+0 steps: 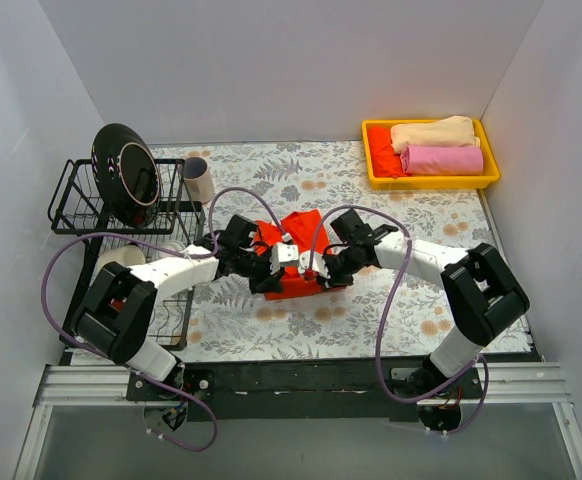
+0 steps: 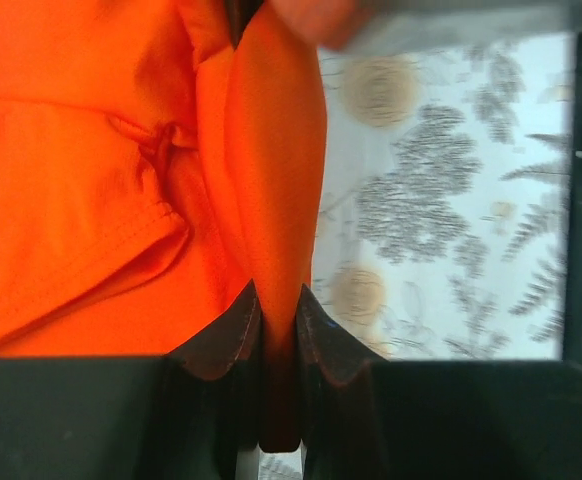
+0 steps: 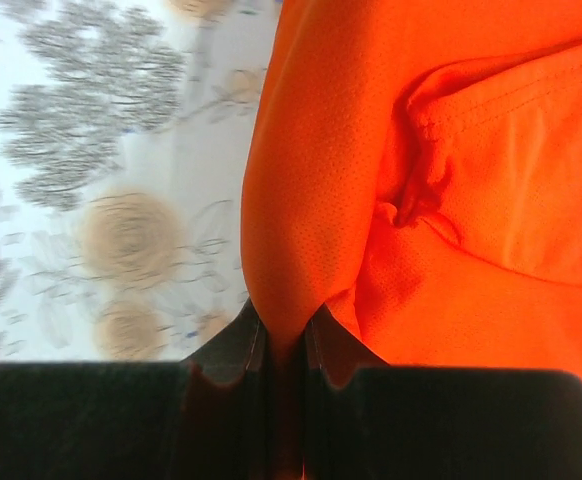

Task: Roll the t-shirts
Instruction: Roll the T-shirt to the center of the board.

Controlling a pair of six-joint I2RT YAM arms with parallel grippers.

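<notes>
Across the whole view runs the floral-print counter (image 1: 391, 320), walled in white on 3 sides. Left arm (image 1: 171, 272) & right arm (image 1: 421, 252) reach in from the near edge & meet at mid-counter, wrists close together over the cloth. Black wire dish rack (image 1: 71, 205) sits at far left, w/ a dark plate (image 1: 123, 172) standing on edge in it. Yellow tray (image 1: 431, 182) sits in the far right corner, well apart from the arms. Orange-red t-shirt (image 1: 301, 228) lies crumpled at mid-counter btwn the two wrists, far part showing, near part bunched under the arms' ends. Inside the tray: beige roll (image 1: 433, 133) on the far side, pink roll (image 1: 441, 160) just near of it & touching, orange-red bundle (image 1: 382, 155) at the left end. Tan cup (image 1: 199, 180) stands just right of the rack. Left fingers (image 2: 233, 335) are pinched tight on a raised fold of the t-shirt; cloth runs down btwn both pads, w/ bare counter on one side of the fold. Right fingers (image 3: 233, 350) clamp a like fold of the same shirt, a stitched hem seam beside it. Whether either fold is lifted off the counter, can't tell.
</notes>
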